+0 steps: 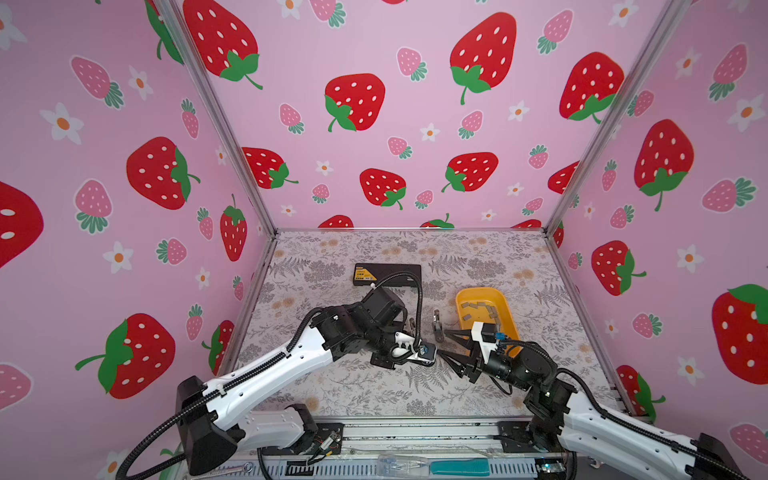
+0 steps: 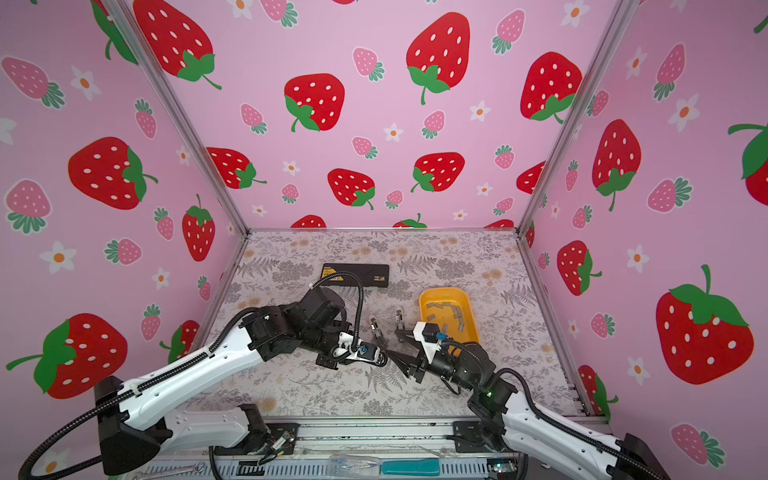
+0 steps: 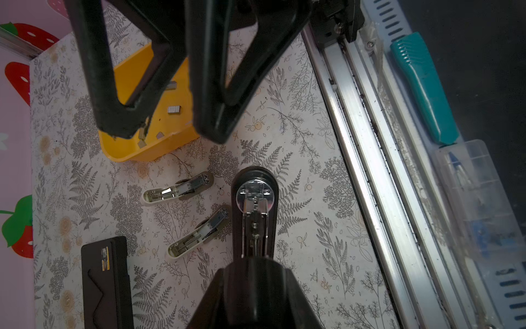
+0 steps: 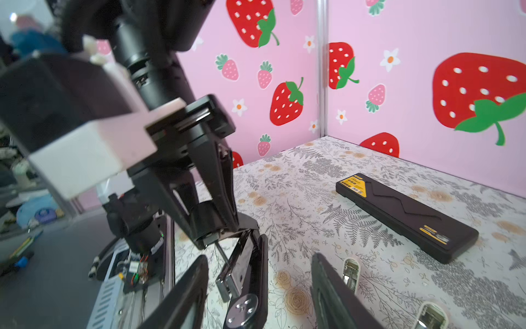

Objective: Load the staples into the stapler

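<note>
My left gripper (image 3: 254, 262) is shut on the rear end of a black stapler (image 3: 254, 199), which hangs open over the mat with its metal magazine (image 4: 227, 273) swung away from the base. My right gripper (image 4: 259, 257) stands open, its fingers still short of the stapler's front end without touching it. Both top views show it (image 1: 444, 343) just right of the left wrist. The staples (image 1: 486, 309) lie as several grey strips in a yellow tray (image 1: 461, 299) behind the right gripper. They also show in the left wrist view (image 3: 174, 109).
Two small whitish staplers (image 3: 178, 192) (image 3: 199, 232) lie open on the mat between the grippers and the tray. A long black case (image 1: 386, 274) lies further back. A teal-handled tool (image 3: 421, 85) and a clear plastic box (image 3: 478, 199) sit beyond the front metal rail (image 3: 370, 171).
</note>
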Available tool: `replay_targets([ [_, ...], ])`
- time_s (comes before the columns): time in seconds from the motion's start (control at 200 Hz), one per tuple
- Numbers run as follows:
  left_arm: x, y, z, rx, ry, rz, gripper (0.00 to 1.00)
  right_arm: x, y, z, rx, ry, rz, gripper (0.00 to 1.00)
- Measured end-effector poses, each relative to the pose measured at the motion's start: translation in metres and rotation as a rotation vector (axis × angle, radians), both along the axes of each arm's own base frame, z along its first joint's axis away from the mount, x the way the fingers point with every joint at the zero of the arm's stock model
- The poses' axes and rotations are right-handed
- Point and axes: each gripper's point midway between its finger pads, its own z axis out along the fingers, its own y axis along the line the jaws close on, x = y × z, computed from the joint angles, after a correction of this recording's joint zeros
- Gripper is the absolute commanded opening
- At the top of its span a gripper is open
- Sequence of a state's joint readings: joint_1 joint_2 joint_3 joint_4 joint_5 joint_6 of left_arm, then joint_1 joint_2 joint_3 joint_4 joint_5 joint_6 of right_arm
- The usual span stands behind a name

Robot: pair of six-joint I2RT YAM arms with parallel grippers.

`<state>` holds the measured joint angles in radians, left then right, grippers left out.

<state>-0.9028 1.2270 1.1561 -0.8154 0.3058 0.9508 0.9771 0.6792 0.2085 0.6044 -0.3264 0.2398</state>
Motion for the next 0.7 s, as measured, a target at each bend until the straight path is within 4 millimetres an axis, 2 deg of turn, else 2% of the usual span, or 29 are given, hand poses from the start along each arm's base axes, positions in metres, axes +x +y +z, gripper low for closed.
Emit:
replay_targets([
  [0.29,-0.005,-0.001,0.000,-0.002,0.026,-0.020,0.00,-0.017,0.019,-0.030,-0.130,-0.016,0.113,0.56],
  [0.385,-0.006,-0.001,0.000,-0.006,0.033,-0.027,0.00,-0.018,0.023,-0.033,-0.148,-0.021,0.123,0.52],
  [0.505,-0.007,-0.001,-0.001,-0.006,0.038,-0.031,0.00,-0.020,0.030,-0.034,-0.163,-0.020,0.139,0.52],
  [0.52,-0.007,-0.001,-0.001,-0.006,0.038,-0.031,0.00,-0.020,0.031,-0.034,-0.165,-0.020,0.139,0.49],
  [0.7,-0.006,-0.002,0.001,-0.010,0.040,-0.032,0.00,-0.021,0.042,-0.039,-0.197,-0.026,0.147,0.42],
])
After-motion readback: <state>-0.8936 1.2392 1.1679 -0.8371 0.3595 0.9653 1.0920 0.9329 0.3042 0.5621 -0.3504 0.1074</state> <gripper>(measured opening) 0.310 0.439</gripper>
